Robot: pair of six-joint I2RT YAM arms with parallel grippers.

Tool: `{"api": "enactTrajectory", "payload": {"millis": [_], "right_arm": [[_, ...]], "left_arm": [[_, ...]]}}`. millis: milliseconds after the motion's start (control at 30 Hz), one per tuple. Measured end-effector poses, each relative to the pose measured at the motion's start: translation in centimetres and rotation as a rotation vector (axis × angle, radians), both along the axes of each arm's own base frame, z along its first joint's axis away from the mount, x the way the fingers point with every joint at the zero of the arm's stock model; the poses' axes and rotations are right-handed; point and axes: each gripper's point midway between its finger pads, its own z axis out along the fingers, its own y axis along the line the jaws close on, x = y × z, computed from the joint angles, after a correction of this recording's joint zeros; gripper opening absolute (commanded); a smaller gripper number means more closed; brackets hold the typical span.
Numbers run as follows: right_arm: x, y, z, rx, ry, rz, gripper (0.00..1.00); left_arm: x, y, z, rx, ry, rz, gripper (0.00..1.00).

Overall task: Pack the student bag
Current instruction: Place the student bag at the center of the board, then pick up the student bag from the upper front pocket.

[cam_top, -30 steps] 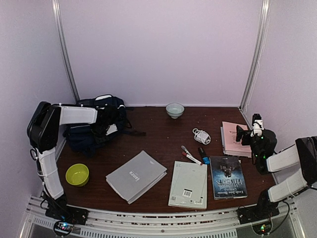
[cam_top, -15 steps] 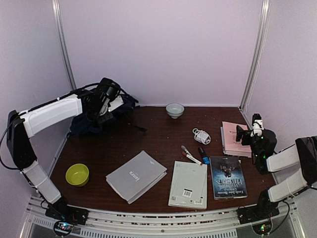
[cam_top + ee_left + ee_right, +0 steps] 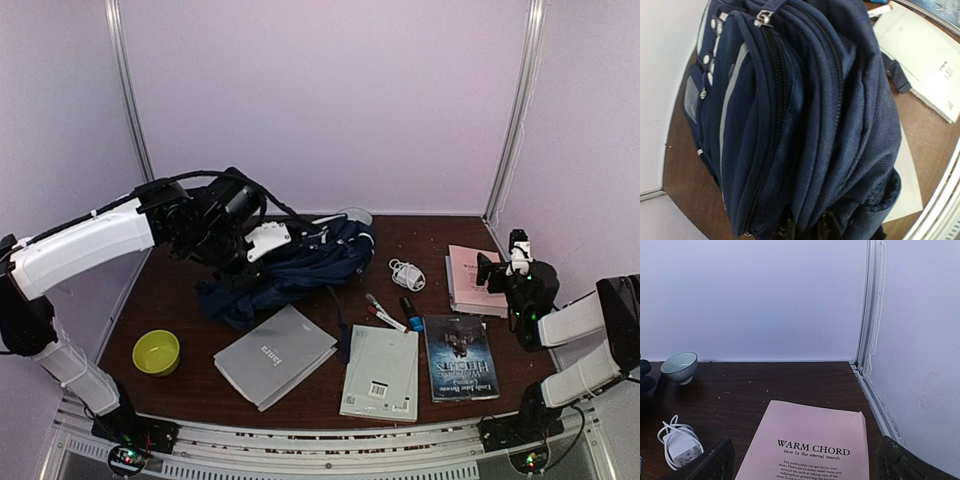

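Tally on the desk [image 3: 300, 225]:
- Books: four. Grey book [image 3: 275, 355], white book [image 3: 380, 372], dark-covered book [image 3: 460, 357], pink book titled WARM CHORD [image 3: 810, 445].
- Bowls: two. Green bowl [image 3: 157, 352], pale bowl [image 3: 680, 366].
- Markers: three as far as can be told. White marker [image 3: 388, 316], red marker [image 3: 373, 312] close against it, blue marker [image 3: 411, 313].
- White charger with cable [image 3: 405, 273]: one.
- Student bag [image 3: 300, 262]: one.
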Motion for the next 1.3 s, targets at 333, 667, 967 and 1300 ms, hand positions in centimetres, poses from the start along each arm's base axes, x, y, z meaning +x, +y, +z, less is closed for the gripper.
{"api": "enactTrajectory", "payload": {"millis": [333,667,967,1300], "right_arm": [[-0.1,0.0,0.4,0.000,-0.008,0.000,1.00],[-3.7,5.9,15.5,0.163,-0.214,0.336,0.66],[-15.4,25.9,10.9,0.148,0.173,1.098,0.61],[-21.3,33.9,-1.3,-0.186,0.632,1.251,0.55]], "left_arm": [[-12.1,-4.9,-2.7,-0.077,0.292,-0.335,0.98],[-10.5,-6.3,2.0,-0.250,0.166,-0.313,0.98],[-1.9,-2.8,0.4,-0.288,0.125,0.058,0.98],[-0.2,2.1,-5.1,-0.250,0.237,0.297,0.98]]}}
